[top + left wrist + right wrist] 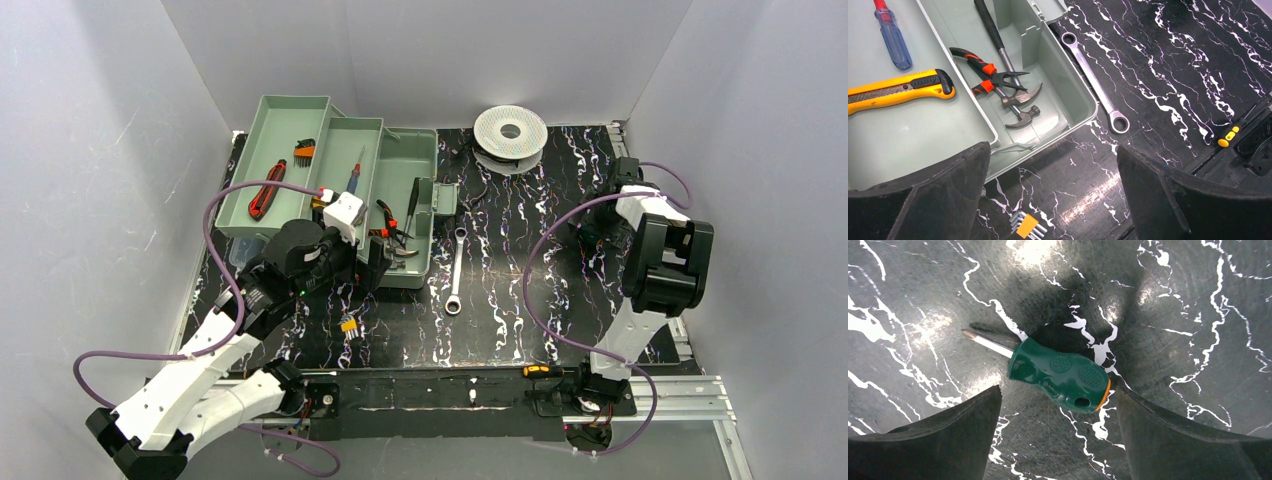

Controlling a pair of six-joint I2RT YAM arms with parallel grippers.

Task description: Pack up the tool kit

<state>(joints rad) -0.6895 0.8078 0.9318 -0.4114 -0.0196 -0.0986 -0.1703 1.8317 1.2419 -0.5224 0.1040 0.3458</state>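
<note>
Your left claw (1050,155) gapes empty by the green plastic toolbox (412,165), your right claw (1058,390) likewise over a stubby screwdriver (1060,375) on marbled black tabletop (1198,315).

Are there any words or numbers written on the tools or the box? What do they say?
No text can be read anywhere.
Green screwdriver: a tiny pale mark on its handle, too blurred to read.
Wrench: any stamp is too small to tell.
Yellow knife: no lettering shows.

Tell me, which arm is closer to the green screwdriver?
Right. The right fingers hang open over the green screwdriver, one on each side; the left fingers hover far off by the toolbox.
</note>
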